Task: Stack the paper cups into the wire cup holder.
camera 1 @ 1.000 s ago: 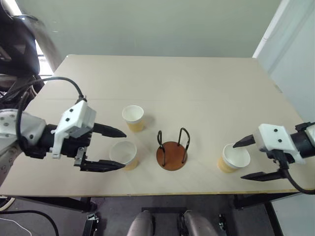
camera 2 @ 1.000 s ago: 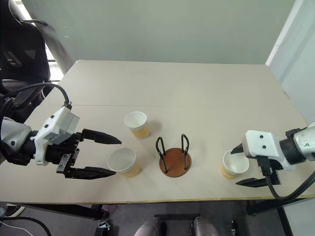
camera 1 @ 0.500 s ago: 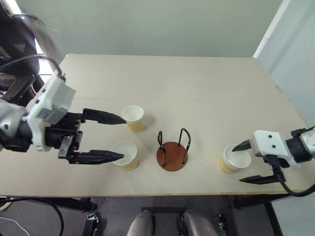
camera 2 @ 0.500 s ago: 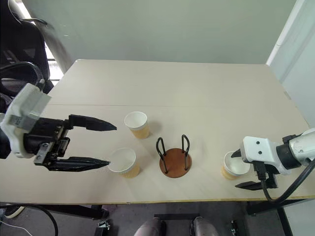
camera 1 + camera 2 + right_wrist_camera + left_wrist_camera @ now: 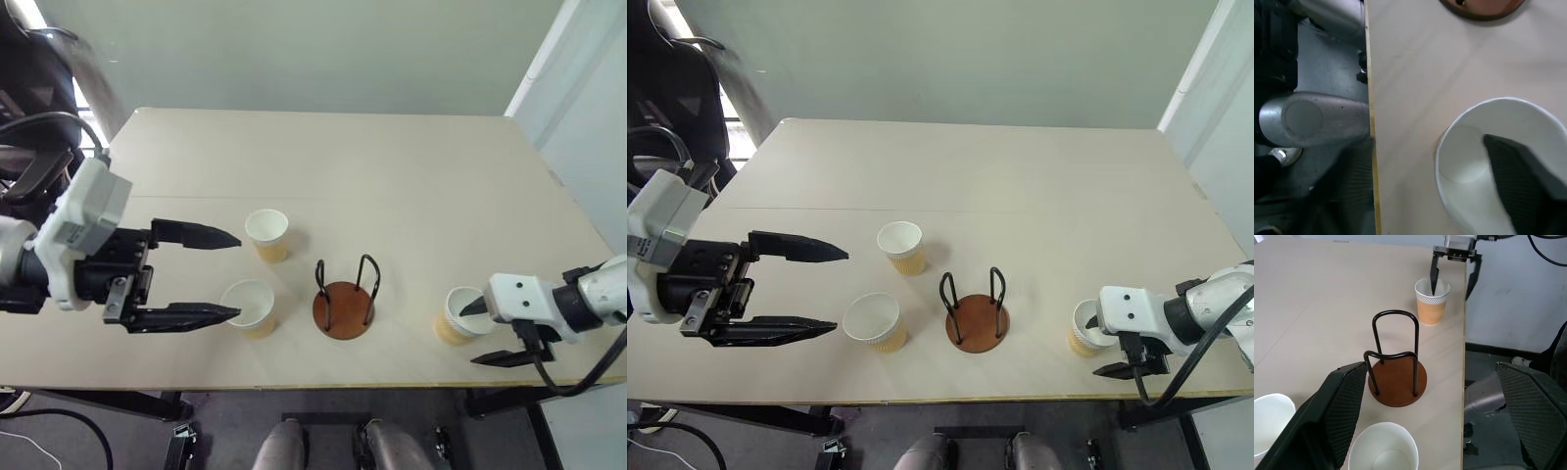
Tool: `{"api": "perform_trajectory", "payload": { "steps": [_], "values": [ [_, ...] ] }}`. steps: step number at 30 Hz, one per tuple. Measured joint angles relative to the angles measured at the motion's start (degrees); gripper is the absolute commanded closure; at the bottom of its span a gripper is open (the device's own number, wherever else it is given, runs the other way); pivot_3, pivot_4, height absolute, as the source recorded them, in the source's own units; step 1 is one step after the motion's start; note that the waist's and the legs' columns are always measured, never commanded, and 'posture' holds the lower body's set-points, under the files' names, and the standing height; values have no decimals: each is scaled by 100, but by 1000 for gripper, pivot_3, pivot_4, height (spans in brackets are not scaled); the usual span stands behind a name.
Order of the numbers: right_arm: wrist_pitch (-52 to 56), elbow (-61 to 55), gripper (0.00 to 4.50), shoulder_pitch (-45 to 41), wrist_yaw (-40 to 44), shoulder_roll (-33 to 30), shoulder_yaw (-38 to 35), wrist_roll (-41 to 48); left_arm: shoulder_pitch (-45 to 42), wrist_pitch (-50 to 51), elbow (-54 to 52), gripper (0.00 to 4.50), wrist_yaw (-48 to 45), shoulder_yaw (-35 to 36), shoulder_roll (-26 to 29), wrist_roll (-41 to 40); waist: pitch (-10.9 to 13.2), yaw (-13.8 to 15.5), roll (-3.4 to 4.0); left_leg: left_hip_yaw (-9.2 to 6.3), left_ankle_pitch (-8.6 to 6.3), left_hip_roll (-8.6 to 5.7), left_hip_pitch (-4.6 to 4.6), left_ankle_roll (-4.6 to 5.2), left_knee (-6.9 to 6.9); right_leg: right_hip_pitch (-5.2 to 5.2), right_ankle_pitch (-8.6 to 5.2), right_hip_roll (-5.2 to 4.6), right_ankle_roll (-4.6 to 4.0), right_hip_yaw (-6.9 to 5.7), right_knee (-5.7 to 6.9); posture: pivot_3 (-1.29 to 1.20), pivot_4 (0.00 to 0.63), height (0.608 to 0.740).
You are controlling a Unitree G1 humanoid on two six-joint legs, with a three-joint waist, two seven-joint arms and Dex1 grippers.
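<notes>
Wire cup holder (image 5: 344,299) upright mid-surface, empty. Two paper cups (image 5: 266,235) left of it. Left gripper (image 5: 233,276) jaws spread wide beside nearer cup (image 5: 249,307), grasping nothing. Right gripper (image 5: 477,333) jaws straddle third cup (image 5: 460,314) rim, one finger (image 5: 1520,188) inside, not clamped.

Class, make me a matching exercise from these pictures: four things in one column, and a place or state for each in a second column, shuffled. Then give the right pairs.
Things
1. tan ribbed paper cup by the table's right front edge
2. tan ribbed paper cup farthest from the front edge
3. wire cup holder with a reddish-brown round base
4. left end effector

Places or states
A. stands empty between the cups
B. has one black finger of the right end effector dipped inside it
C. wide open, above the table
D. stands alone, behind another cup

Pairs: 1-B, 2-D, 3-A, 4-C
</notes>
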Motion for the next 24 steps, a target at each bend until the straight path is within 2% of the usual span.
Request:
{"api": "perform_trajectory", "payload": {
  "steps": [6, 7, 17, 24],
  "values": [
    [-125, 143, 4237, -195, -34, 72, 292, -229, 87, 64, -50, 0, 94, 127, 0, -23, 0, -1, 0, 1, 0, 0, 1, 0, 2, 0, 1, 0, 0, 0, 1, 0, 150, 740],
    [-153, 187, 4467, -244, -33, 76, 351, -254, 98, 74, -53, 0, 129, 164, 1, -24, 0, -1, 0, 0, 0, 1, 1, 0, 2, 0, 2, 0, 0, 0, 2, 0, 150, 740],
    [-449, 519, 4467, -660, 141, 85, 574, -429, 214, 96, -118, 0, 204, 287, 1, -23, -1, -1, -1, 2, 1, 1, 1, 2, 5, 0, 6, 0, -4, 0, 3, 0, 150, 740],
    [-613, 960, 4467, -1583, 730, 114, 483, 67, 625, 208, -66, 0, 293, 878, -18, 56, 1, -9, 2, 4, 2, 1, 0, 2, 4, -3, 6, 0, -5, 0, 3, 0, 150, 740]
  ]
}}
